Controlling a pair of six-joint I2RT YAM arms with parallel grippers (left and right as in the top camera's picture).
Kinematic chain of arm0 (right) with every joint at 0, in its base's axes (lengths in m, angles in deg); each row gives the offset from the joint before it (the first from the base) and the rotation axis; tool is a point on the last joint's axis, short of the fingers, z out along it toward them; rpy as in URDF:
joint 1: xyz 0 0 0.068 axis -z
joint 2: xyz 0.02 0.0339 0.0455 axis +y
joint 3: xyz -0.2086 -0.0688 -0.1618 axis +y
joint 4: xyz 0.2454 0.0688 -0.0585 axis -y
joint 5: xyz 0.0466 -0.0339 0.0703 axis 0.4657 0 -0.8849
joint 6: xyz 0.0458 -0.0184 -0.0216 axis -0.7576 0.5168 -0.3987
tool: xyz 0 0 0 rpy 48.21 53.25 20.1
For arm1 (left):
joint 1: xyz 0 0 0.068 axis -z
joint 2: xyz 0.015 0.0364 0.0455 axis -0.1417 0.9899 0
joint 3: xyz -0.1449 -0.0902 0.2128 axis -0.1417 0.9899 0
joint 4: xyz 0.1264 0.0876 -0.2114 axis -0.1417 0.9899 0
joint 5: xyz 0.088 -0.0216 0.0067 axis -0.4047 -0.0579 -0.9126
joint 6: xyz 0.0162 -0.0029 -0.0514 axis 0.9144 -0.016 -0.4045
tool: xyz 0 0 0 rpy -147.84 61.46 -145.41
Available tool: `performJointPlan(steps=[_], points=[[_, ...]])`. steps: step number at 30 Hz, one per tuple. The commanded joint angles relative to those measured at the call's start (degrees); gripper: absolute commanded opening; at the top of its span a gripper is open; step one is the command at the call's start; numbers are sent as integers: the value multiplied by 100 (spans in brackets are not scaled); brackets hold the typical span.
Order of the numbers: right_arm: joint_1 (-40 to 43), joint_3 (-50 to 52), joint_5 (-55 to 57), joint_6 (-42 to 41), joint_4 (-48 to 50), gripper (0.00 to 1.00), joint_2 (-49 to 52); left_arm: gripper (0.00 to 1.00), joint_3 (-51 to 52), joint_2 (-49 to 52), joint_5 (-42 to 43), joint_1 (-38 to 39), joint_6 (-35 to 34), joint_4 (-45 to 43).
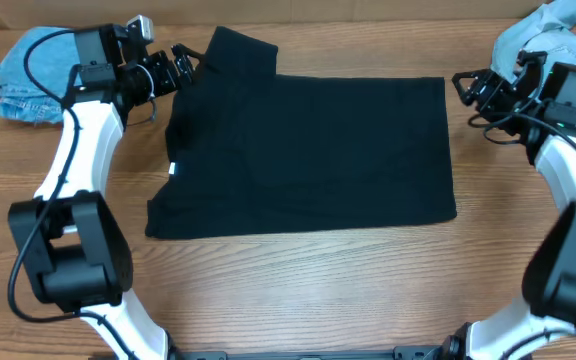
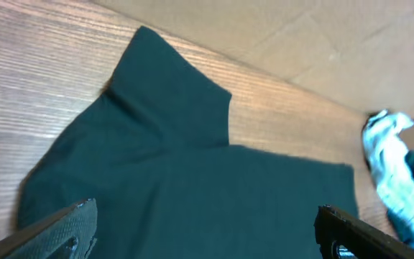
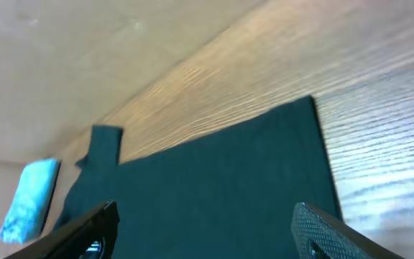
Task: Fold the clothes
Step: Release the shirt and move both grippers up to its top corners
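The clothes in play are a black T-shirt [image 1: 308, 155] lying flat on the wooden table, one sleeve [image 1: 238, 50] sticking out at its far left, a small white tag [image 1: 173, 168] on its left edge. My left gripper [image 1: 183, 65] hovers by that sleeve, open and holding nothing. My right gripper [image 1: 465, 88] is just off the shirt's far right corner, also open and holding nothing. The left wrist view shows the shirt [image 2: 192, 180] beneath the left gripper [image 2: 207, 230], its jaws spread wide. In the right wrist view the shirt [image 3: 214, 187] lies under the open right gripper [image 3: 203, 230].
A light-blue denim piece [image 1: 28, 75] lies folded at the far left corner, also visible as denim [image 3: 31, 198]. A pale bluish garment [image 1: 553, 30] is bunched at the far right behind the right arm, seen too as a pale garment [image 2: 394, 173]. Bare wood [image 1: 298, 290] lies in front of the shirt.
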Motion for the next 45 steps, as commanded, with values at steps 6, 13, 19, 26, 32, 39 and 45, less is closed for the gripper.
performJointPlan(steps=[6,13,19,26,32,39,45], points=[[-33,-1241,-144,-330,240,81,1510,100,-195,374,232,-22,-610,-258],[-35,-1897,-52,-330,293,80,2199,100,-195,374,275,-22,-632,-155],[-55,-1902,179,-330,501,80,2430,100,-195,374,267,-22,-632,-87],[-155,-1902,380,-302,522,80,2599,100,-195,374,245,-17,-634,-46],[-295,-1902,599,-120,455,80,2610,100,-195,374,245,-17,-634,17],[-446,-1902,702,-70,361,73,2846,100,-195,374,227,-17,-634,20],[-446,-1897,811,66,149,66,3018,100,-195,374,225,-17,-632,17]])
